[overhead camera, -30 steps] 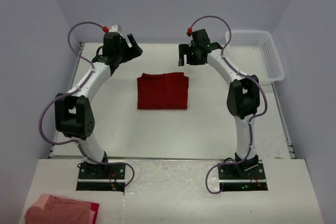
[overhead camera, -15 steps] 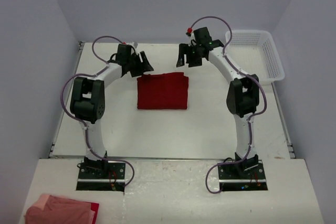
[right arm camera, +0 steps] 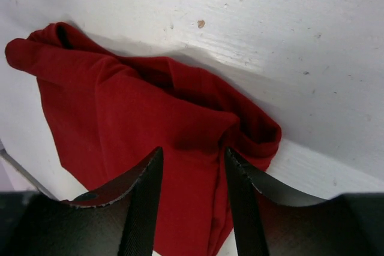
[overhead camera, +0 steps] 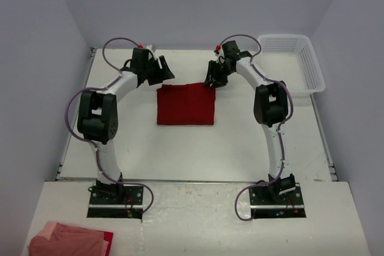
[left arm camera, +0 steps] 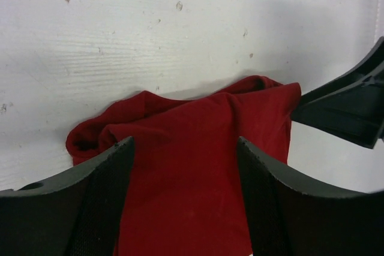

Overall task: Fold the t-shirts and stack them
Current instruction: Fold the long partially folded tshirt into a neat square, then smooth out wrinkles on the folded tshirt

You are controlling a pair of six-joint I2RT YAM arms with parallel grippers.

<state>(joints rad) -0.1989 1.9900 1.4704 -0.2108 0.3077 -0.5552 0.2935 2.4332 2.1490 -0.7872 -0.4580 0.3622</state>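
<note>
Lying flat on the far middle of the white table [overhead camera: 180,148], folded into a tidy rectangle: the deep red t-shirt [overhead camera: 186,104], both far corners bunched into small rolled ridges. Straddling the far-left corner, the left gripper [left arm camera: 185,148], jaws standing apart, red cloth showing between them, nothing pinched. Set over the far-right corner, the right gripper [right arm camera: 193,155], jaws nearer together on either side of a raised fold. Pinching it or merely poised around it, cannot tell from the wrist view.

Read as the step in hand: taking hold of both far corners, for a further fold or for carrying to the stack. To do it well:
- Bring each lower finger right down to the table.
- Slide under every layer at the corner, not the top one alone.
- Close only with the whole ridge between the pads.
- Match the two grips in depth, then lift level and together, to carry the far hem straight and keep the rectangle square.

Further out, a white mesh basket [overhead camera: 292,64] at the table's far right, well apart from the shirt. On the near ledge beside the left base, a heap of pinkish-red cloth [overhead camera: 69,239].
</note>
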